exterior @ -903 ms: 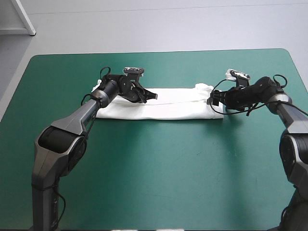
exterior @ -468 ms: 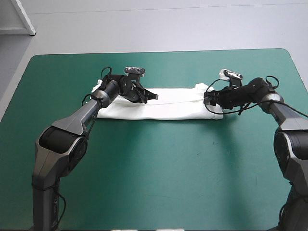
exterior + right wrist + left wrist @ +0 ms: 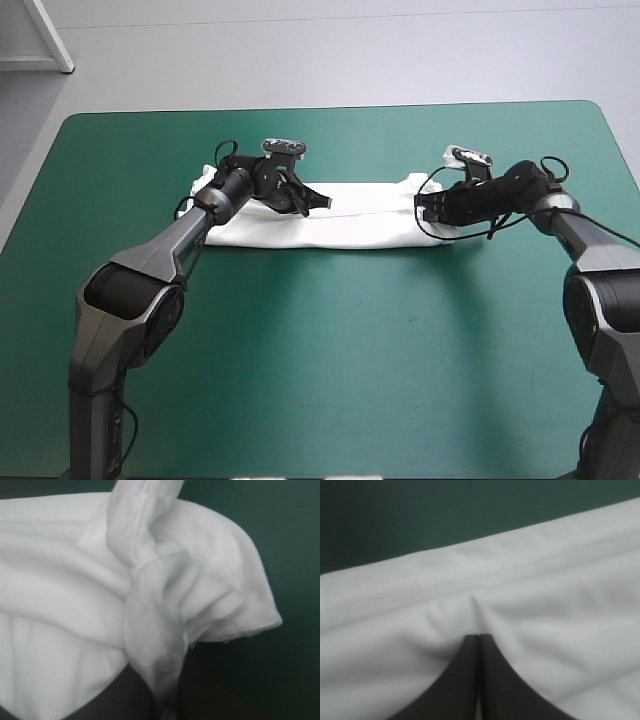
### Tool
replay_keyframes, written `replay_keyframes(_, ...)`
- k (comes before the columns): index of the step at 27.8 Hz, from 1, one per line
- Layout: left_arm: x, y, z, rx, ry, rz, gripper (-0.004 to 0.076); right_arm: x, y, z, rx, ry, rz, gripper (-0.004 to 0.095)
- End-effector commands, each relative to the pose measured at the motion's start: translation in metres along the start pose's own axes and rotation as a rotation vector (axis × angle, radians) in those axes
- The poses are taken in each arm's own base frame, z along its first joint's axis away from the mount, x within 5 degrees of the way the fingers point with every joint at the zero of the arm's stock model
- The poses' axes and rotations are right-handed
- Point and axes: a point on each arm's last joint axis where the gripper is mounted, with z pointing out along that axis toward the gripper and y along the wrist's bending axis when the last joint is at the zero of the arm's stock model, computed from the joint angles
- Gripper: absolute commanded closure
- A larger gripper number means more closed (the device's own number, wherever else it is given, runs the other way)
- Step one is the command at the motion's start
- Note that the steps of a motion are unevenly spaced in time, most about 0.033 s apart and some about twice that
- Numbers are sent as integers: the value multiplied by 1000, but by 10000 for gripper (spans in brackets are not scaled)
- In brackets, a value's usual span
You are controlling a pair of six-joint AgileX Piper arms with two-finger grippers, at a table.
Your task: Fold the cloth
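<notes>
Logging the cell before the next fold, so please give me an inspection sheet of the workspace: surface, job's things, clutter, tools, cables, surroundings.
surface: teal-green cover, flat, bare around the cloth.
job's things: T-shirt, white, folded into a long band across the far half of the table.
clutter: nothing seen.
grippers: left tool shut on the T-shirt toward the band's left part, with the fabric puckered at its tips; right tool shut on the T-shirt at the band's right end, holding a bunched corner.
cables: nothing seen beyond the robot's own.
surroundings: nothing seen at or over the table.
</notes>
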Motion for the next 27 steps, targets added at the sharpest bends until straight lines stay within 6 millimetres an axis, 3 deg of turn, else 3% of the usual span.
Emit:
replay_keyframes(1, -2, -13, -11, 39, 6, -20, 734, -33, 36, -59, -53, -188, -64, 922)
replay_keyframes(6, -1, -13, -11, 39, 17, -20, 734, -57, 79, -113, -152, -298, -118, 922)
replay_keyframes(8, 0, -13, -11, 40, 23, -20, 734, -63, 94, -124, -186, -315, -135, 922)
replay_keyframes(12, 1, -13, -11, 40, 34, -18, 734, -73, 121, -141, -226, -362, -165, 922)
replay_keyframes(16, -2, -14, -16, 40, 22, -16, 734, -74, 133, -143, -248, -369, -166, 922)
replay_keyframes(19, -13, -16, -39, 35, -24, 5, 734, -73, 136, -141, -255, -363, -162, 922)
replay_keyframes(22, -28, -16, -79, -2, -87, 52, 734, -72, 142, -139, -276, -359, -159, 922)
replay_keyframes(24, -33, -14, -110, -55, -111, 94, 734, -71, 148, -138, -285, -367, -164, 922)
replay_keyframes(25, -32, -12, -139, -99, -108, 121, 734, -70, 157, -135, -297, -377, -174, 922)
replay_keyframes(27, -25, -2, -167, -194, -51, 147, 734, -67, 174, -129, -323, -382, -210, 922)
